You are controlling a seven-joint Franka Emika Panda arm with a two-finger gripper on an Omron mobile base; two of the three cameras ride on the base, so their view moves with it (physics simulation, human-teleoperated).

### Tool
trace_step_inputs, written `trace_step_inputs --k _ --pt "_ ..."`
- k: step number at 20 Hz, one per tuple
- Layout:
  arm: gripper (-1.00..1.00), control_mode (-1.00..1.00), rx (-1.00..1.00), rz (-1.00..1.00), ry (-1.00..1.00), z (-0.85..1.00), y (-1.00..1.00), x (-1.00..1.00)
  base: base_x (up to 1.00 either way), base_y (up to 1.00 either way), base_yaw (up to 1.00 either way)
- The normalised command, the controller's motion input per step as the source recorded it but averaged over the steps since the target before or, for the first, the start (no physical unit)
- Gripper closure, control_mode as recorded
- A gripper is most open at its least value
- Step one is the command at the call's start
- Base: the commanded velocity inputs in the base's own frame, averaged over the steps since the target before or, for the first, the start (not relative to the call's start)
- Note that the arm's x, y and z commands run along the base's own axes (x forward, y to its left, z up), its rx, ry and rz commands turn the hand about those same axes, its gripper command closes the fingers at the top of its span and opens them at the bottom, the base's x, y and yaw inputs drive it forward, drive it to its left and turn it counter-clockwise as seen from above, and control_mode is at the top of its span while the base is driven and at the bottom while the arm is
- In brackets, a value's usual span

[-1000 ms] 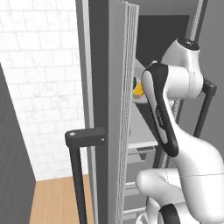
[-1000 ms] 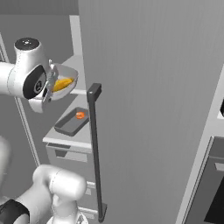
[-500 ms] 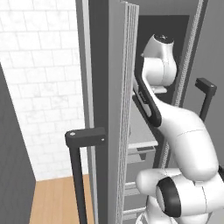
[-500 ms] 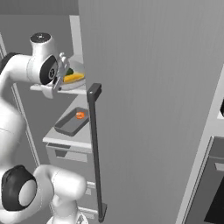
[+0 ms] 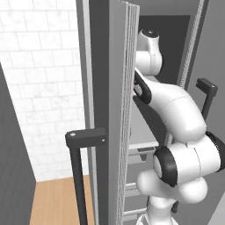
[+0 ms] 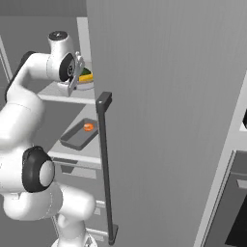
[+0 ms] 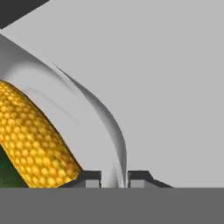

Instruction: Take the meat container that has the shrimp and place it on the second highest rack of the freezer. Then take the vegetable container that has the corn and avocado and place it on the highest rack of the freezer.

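Observation:
The vegetable container (image 6: 87,83), a pale bowl, rests on the highest rack (image 6: 57,93) inside the freezer (image 6: 169,120). The yellow corn (image 7: 30,140) and the dark green avocado (image 7: 6,176) lie in it. My gripper (image 7: 114,178) reaches in from the left, and its jaws stand close on either side of the bowl's rim (image 7: 117,144). In the right base view the gripper (image 6: 76,77) sits at the bowl's left side. On the second highest rack (image 6: 67,155) lies the dark meat container (image 6: 77,137) with the orange shrimp (image 6: 89,127).
The open freezer door and its long dark bar handle (image 6: 105,164) stand just right of the shelves. Grey drawers (image 6: 79,171) sit below the lower shelf. A black oven (image 6: 231,207) is at the far right. In the left base view another door edge (image 5: 110,110) hides the shelves.
The arm has stretched up and deeper into the freezer, carrying the bowl from in front of the shelves onto the upper shelf. The tray with the shrimp has stayed put.

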Motion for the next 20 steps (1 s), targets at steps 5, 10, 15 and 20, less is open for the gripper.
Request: trace_step_inputs --k 5,10,15,20 --pt "-1.00 -1.00 0.00 0.00 -0.02 -0.49 0.00 0.67 0.00 0.00 0.00" --pt "-1.00 -1.00 0.00 0.00 -0.22 -0.14 0.00 -0.10 0.00 0.00 0.00" --pt "-1.00 -1.00 0.00 0.00 -0.39 0.01 0.00 -0.47 0.00 0.00 0.00" --pt "-1.00 -1.00 0.00 0.00 -0.44 0.15 -0.07 -0.98 0.00 0.00 0.00"
